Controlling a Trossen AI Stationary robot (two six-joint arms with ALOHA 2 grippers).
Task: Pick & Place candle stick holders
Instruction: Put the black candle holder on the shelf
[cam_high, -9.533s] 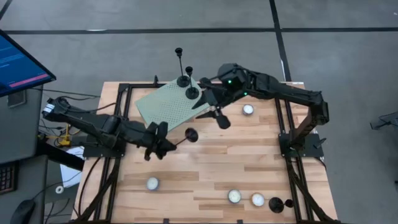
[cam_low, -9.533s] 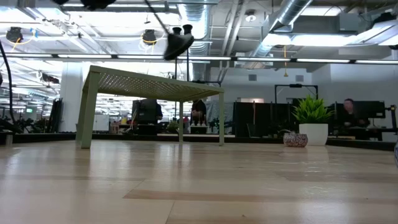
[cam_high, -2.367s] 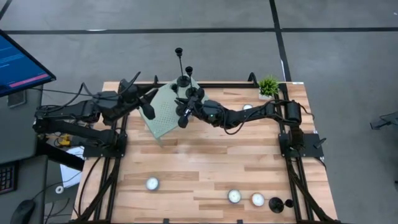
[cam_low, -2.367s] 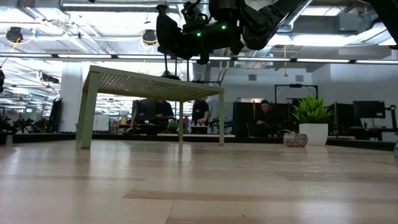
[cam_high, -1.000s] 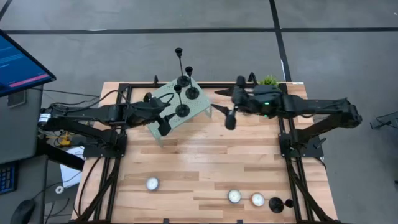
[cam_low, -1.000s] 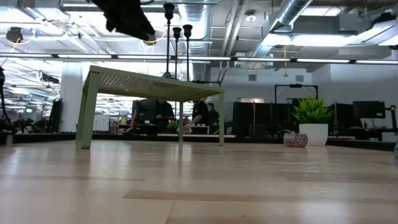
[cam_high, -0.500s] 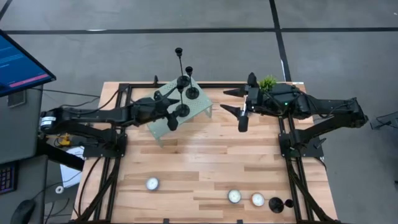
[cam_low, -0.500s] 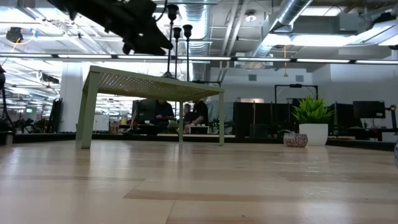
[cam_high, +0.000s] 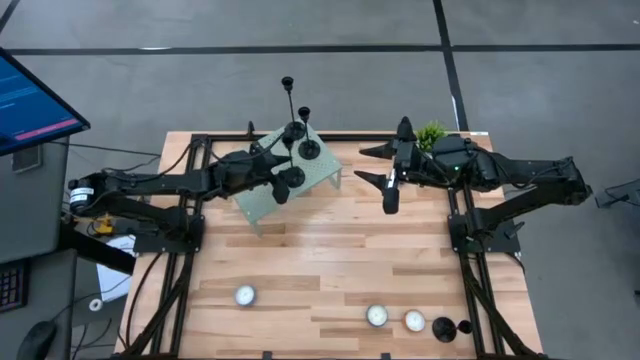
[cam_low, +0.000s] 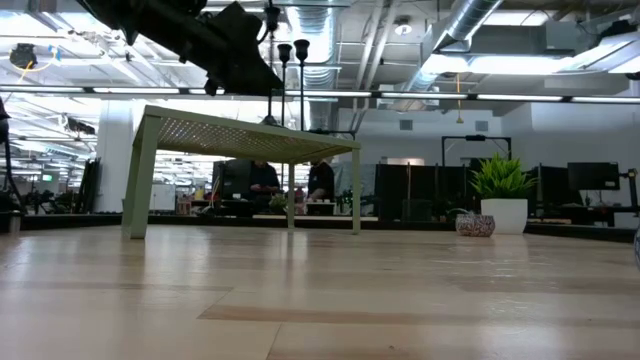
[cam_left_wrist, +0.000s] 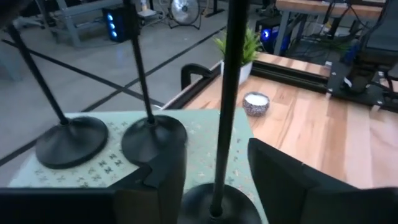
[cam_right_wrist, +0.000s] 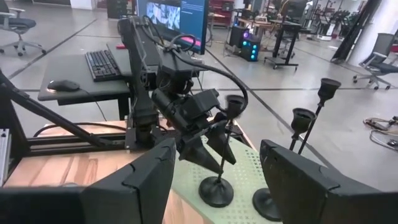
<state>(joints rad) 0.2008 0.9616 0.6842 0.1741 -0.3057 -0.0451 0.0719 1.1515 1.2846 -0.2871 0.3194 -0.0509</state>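
Three black candle stick holders stand by their disc bases on the pale green stand: two at its far end and one nearer. My left gripper is open, level with that nearer holder's stem, one finger on each side of it with a gap on both sides. My right gripper hangs open over the table's far right, holding nothing. Another holder lies at the near right corner.
Three tealights sit near the table's front edge, and another sits by the small potted plant at the far right. A monitor stands beyond the left edge. The middle of the table is bare wood.
My left gripper has moved toward the table's right and slightly down, over the stand, until the nearer holder's stem stands between its fingers. My right gripper has drawn back toward the table's right edge. The three holders on the stand have kept still.
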